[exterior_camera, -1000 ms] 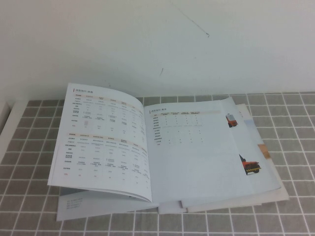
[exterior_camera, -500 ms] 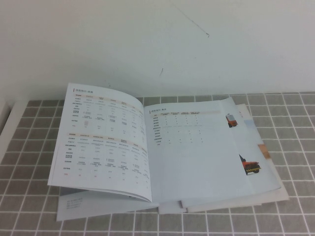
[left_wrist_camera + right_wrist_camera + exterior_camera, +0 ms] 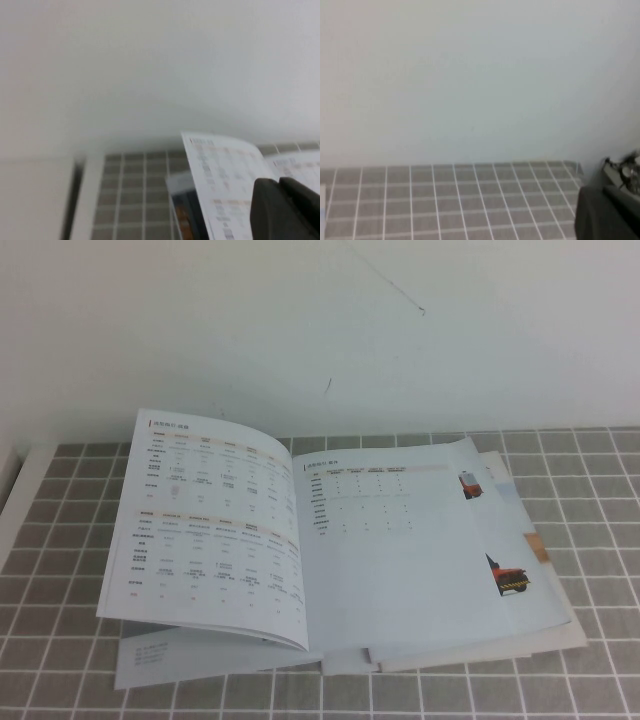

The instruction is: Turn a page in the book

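a bare test bench: grey tiled tabletop against a plain white wall

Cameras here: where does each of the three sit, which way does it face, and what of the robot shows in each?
High view: raised on the robot's side, angled down at the open book on the grey tiled mat; no arm shows.
Left wrist view: on the left arm, facing the wall over the book's left page; the shut left pincer shows.
Right wrist view: on the right arm, facing mat and wall; the shut right pincer shows.
Shared: book in high and left wrist views.
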